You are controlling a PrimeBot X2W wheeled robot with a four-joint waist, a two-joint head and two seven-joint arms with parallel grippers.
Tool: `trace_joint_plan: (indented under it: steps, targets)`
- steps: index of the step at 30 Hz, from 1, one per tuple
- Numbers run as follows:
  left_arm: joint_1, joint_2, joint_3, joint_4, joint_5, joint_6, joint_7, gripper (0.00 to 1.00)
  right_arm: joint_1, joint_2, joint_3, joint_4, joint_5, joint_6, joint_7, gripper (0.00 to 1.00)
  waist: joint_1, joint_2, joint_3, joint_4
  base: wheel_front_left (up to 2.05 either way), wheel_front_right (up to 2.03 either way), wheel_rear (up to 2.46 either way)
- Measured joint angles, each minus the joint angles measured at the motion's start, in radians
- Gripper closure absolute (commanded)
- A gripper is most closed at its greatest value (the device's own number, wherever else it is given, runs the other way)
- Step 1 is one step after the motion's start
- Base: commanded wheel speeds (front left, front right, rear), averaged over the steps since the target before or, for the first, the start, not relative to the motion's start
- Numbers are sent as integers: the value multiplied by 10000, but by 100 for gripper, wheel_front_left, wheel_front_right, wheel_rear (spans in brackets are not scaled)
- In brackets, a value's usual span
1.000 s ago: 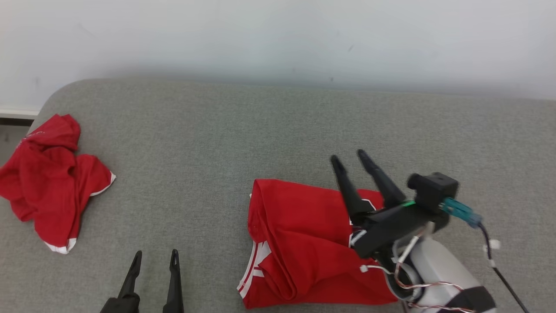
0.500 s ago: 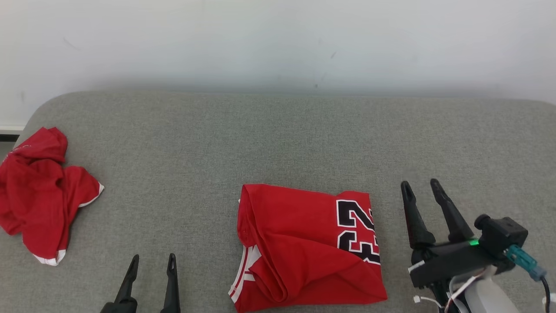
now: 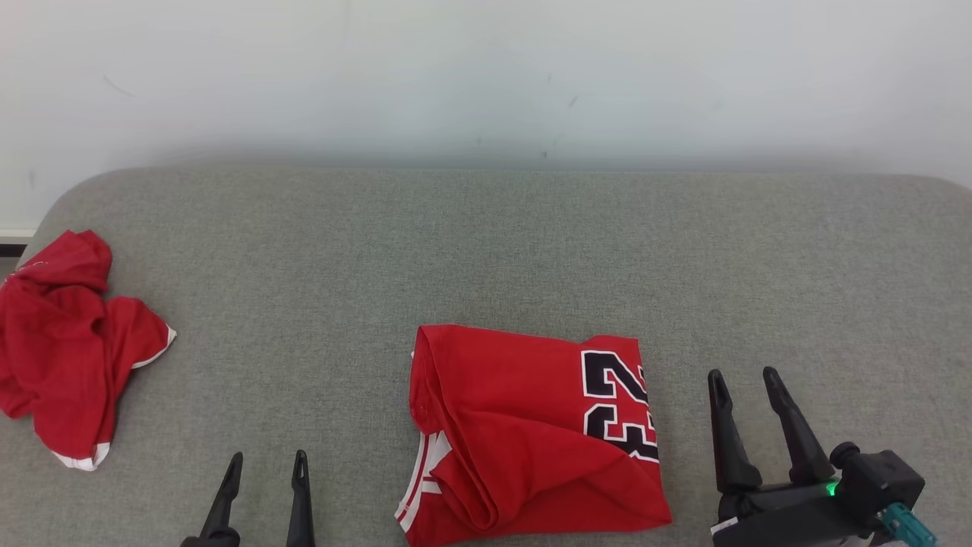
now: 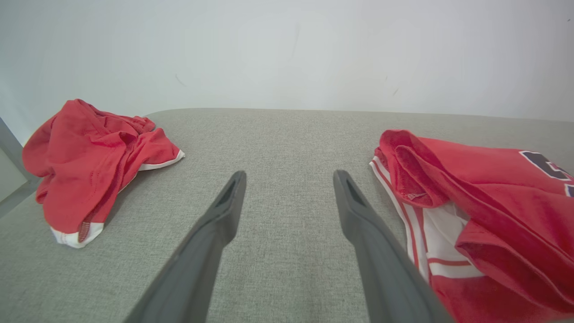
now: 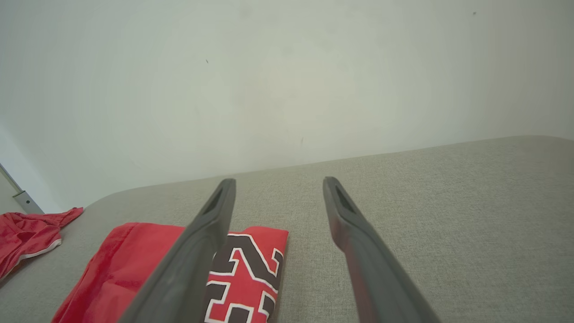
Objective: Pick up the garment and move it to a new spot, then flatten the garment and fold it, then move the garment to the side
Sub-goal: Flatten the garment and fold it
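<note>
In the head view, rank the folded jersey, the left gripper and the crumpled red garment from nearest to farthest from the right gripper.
1. folded jersey, just left of the right gripper.
2. left gripper, at the lower left.
3. crumpled red garment, at the far left edge.

A folded red garment with black digits, seemingly 23, lies near the middle of the grey cushion. A crumpled red garment sits at the left edge. The left gripper and right gripper flank the folded one, jaws apart, empty.
</note>
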Motion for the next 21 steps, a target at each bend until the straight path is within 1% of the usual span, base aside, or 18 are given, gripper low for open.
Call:
trace_joint_plan:
  steps: [4, 8, 16, 21]
  targets:
    - [1, 0, -52, -25, -21, 4, 0, 0, 230, 163, 56, -109, -148, 0, 2, 0, 0, 0, 16, 13, 0, 0, 0]
    - [0, 0, -132, -27, -36, 23, 0, 0, 363, 159, 525, -40, -303, 0, 2, 0, 0, 0, 12, 68, 0, 0, 0]
    - [-2, 0, -209, 2, -46, 52, 0, 0, 343, 6, 2290, 349, -180, 0, 2, 0, 1, 0, -12, 191, 0, 0, 0]
    - [-3, 0, -249, 6, -46, 52, 0, 0, 210, 48, 2341, 286, -65, 0, 2, 0, 0, 0, -38, 252, 0, 0, 0]
